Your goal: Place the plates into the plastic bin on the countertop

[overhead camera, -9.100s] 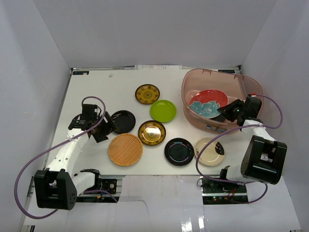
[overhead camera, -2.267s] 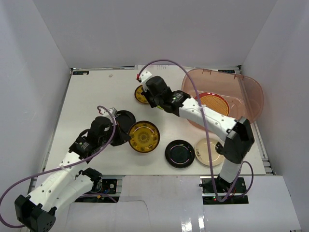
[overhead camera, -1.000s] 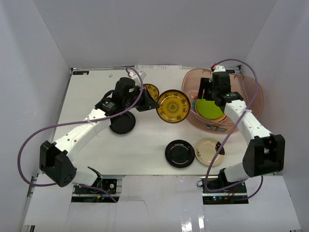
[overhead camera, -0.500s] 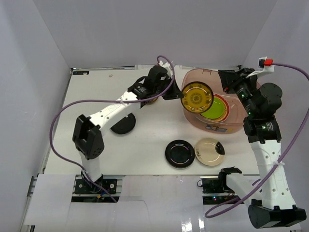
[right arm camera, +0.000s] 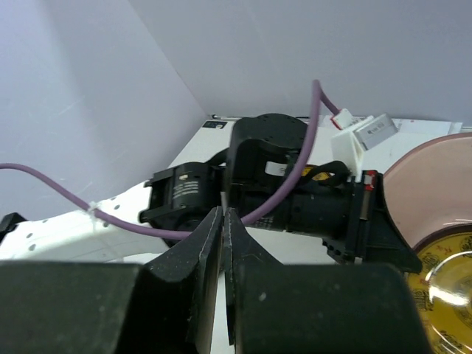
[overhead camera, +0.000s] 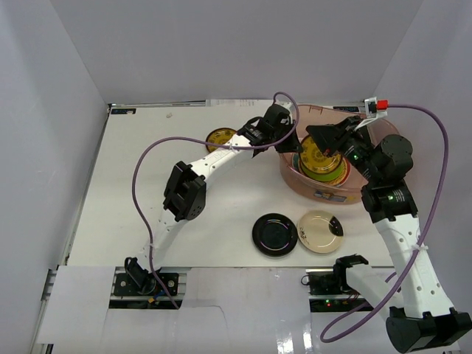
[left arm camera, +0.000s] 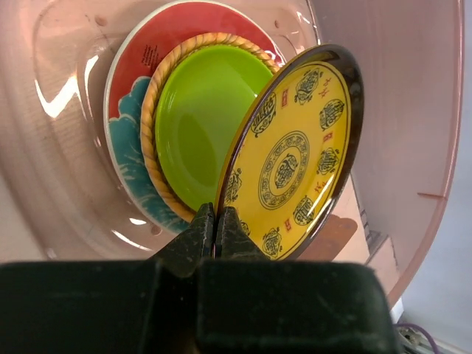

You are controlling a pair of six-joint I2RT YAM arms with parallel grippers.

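White walls are enclosing the countertop [overhead camera: 147, 169] in the overhead view; the plastic bin [overhead camera: 306, 184] is sitting at upper right. The left gripper [overhead camera: 291, 145] is reaching over the bin's left rim, clenching the edge of a yellow patterned plate [overhead camera: 321, 158]; the right gripper [overhead camera: 316, 134] is hovering just beside it. A second yellow plate [overhead camera: 218, 137] is lying left of the bin; a black plate [overhead camera: 274, 234] and a cream plate [overhead camera: 320, 231] are lying side by side at lower centre.

From the left wrist, the left gripper [left arm camera: 216, 217] is pinching the yellow patterned plate [left arm camera: 291, 166] at its rim; the plate is tilting on edge over a lime green plate [left arm camera: 195, 122], a woven plate [left arm camera: 164, 92] and a red plate [left arm camera: 136, 66], all stacked in the bin [left arm camera: 398, 110].

From the right wrist, the right gripper [right arm camera: 223, 214] is pressing its fingers together, grasping nothing; the left arm's wrist [right arm camera: 269, 158] is filling the centre; the bin [right arm camera: 428, 184] and yellow patterned plate [right arm camera: 442, 287] are showing at lower right.
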